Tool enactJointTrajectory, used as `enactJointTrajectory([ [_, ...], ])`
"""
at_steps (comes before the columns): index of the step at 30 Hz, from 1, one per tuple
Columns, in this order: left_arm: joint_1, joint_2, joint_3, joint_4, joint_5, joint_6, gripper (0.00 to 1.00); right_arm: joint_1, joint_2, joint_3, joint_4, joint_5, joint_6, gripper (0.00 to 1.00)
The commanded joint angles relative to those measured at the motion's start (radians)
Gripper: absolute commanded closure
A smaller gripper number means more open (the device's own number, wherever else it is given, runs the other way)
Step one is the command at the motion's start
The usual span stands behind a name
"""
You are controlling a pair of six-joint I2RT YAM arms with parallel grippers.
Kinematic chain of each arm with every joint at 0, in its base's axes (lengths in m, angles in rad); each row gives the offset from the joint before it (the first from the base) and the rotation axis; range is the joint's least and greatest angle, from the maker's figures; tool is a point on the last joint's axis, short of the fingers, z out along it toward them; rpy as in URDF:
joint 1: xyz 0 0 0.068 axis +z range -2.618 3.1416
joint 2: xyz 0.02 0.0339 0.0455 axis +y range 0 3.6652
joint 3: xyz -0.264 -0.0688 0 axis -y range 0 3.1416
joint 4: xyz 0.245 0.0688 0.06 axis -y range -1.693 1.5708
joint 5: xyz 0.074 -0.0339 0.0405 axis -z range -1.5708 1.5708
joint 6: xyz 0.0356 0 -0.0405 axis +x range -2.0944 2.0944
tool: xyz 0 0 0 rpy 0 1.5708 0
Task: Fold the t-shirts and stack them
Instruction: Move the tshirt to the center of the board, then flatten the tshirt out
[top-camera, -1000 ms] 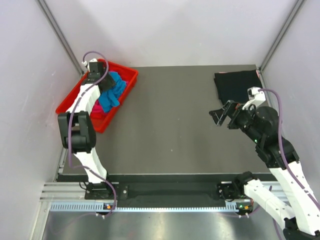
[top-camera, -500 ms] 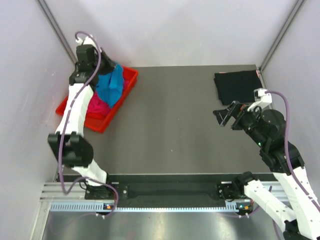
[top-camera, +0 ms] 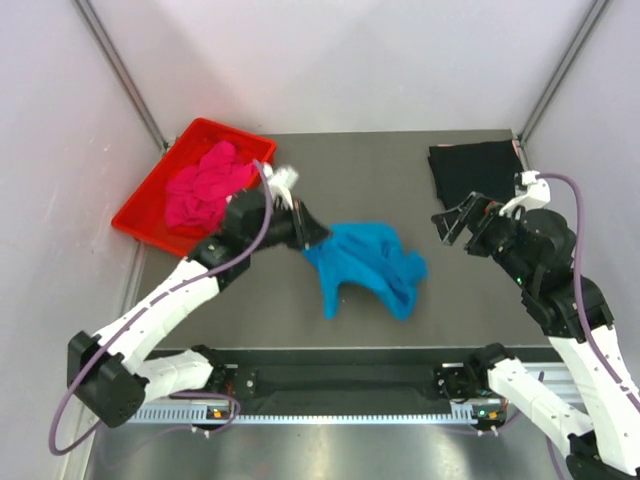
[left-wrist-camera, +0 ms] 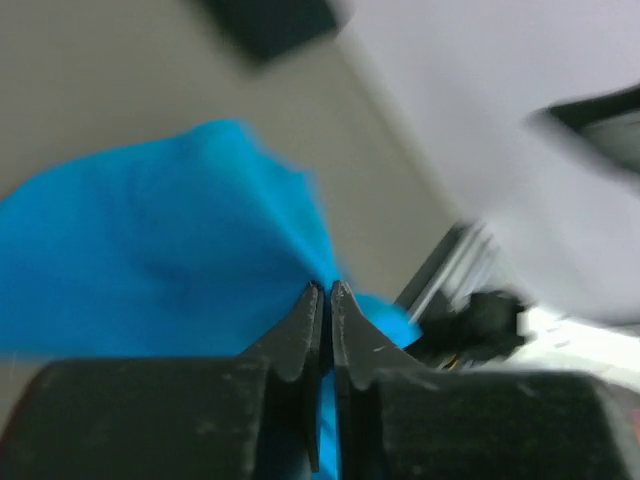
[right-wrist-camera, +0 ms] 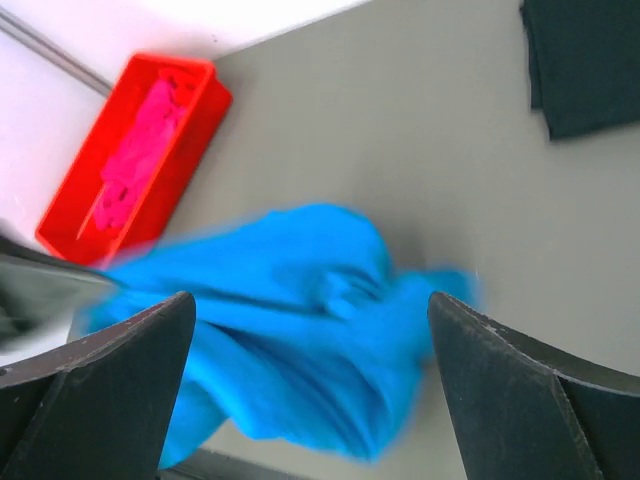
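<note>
The left gripper (top-camera: 312,235) pinches the crumpled turquoise t-shirt (top-camera: 365,265), apparently partly lifted over the middle of the table (top-camera: 340,170), the right gripper (top-camera: 457,222) hangs wide open beside it, the pink t-shirt (top-camera: 205,185) lies in the red tray (top-camera: 135,210), and the black t-shirt (top-camera: 472,170) lies flat far right.

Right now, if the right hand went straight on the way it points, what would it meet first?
Probably the turquoise t-shirt, which fills the middle of the open right hand's wrist view. Depth is unclear, but nothing shows between them.

Lab test cell: white panel walls (top-camera: 350,60), alu rail (top-camera: 350,412), grey table (top-camera: 340,170).
</note>
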Motion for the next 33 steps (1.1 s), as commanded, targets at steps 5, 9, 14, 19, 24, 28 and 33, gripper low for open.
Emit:
enactJointTrajectory([
  [5, 0.001, -0.020, -0.230, -0.131, 0.016, 0.032, 0.50, 0.013, -0.014, -0.100, -0.063, -0.109, 0.058, 0.00],
  [9, 0.002, -0.078, -0.202, -0.273, -0.131, 0.109, 0.37, 0.013, 0.029, -0.154, -0.034, -0.118, 0.063, 0.00],
  [14, 0.018, -0.120, -0.246, -0.294, -0.214, 0.122, 0.32, 0.051, 0.087, -0.241, 0.061, -0.129, 0.098, 0.02],
  [19, 0.059, -0.102, -0.280, -0.280, -0.228, 0.100, 0.34, 0.135, 0.185, -0.353, 0.161, -0.092, 0.158, 0.07],
  [24, 0.120, -0.100, -0.329, -0.250, -0.206, 0.082, 0.35, 0.238, 0.337, -0.361, 0.170, -0.022, 0.192, 0.13],
  [28, 0.121, -0.069, -0.371, -0.216, -0.144, 0.097, 0.37, 0.278, 0.385, -0.387, 0.199, 0.011, 0.202, 0.21],
  [33, 0.117, 0.021, -0.406, -0.193, -0.070, 0.100, 0.41, 0.280, 0.409, -0.411, 0.187, 0.040, 0.195, 0.28],
])
